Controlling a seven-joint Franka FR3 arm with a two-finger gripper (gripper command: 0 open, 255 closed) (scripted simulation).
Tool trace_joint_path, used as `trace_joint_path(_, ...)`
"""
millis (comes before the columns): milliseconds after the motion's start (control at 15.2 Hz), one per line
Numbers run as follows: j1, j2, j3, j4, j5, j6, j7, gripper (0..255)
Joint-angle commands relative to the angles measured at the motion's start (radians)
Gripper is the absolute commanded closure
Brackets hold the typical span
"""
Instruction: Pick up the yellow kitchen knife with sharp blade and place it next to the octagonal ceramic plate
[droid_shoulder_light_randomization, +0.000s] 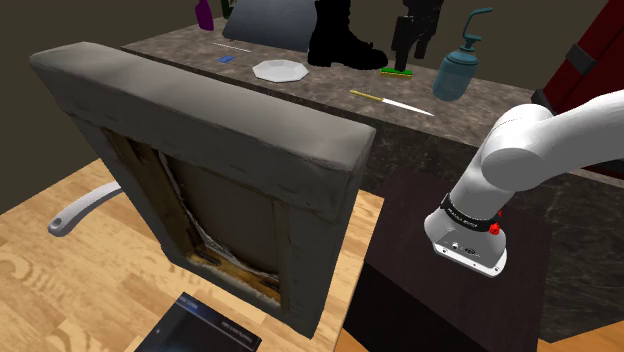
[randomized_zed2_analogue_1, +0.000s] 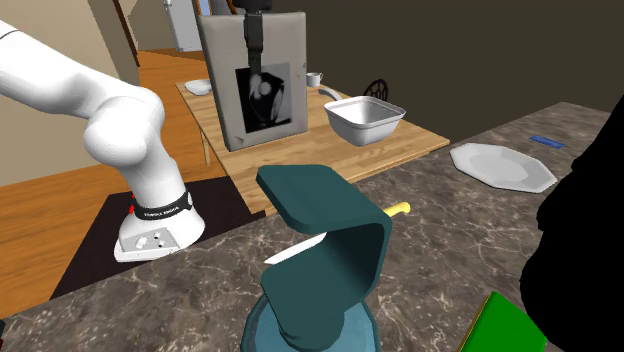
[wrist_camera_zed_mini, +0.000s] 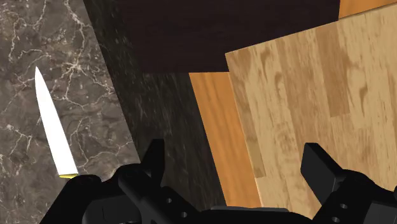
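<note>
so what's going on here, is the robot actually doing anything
The white arm is meant to fetch the yellow-handled knife, which lies flat and untouched on the dark marble counter. In the wrist view the gripper is open and empty, hanging just off the counter's edge, with the knife's blade off to one side of it. The white octagonal plate sits further along the same counter, apart from the knife. Nothing has been picked up yet.

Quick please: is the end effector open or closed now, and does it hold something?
End effector: open, fingers apart, holding nothing. The yellow-handled knife lies beside it on the marble counter, not gripped.
</note>
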Motion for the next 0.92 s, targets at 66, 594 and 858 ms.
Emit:
trace_joint_path(66,-0.003,0.010,-0.019,-0.013,-0.018,0.021,-0.030,0)
trace_joint_path(594,-0.028,0.144,-0.172,-0.068,-0.150,0.208,-0.256,0)
trace_joint_path(858,-0.038,0.249,-0.246,-0.061,-0.201,0.309,-0.363,0)
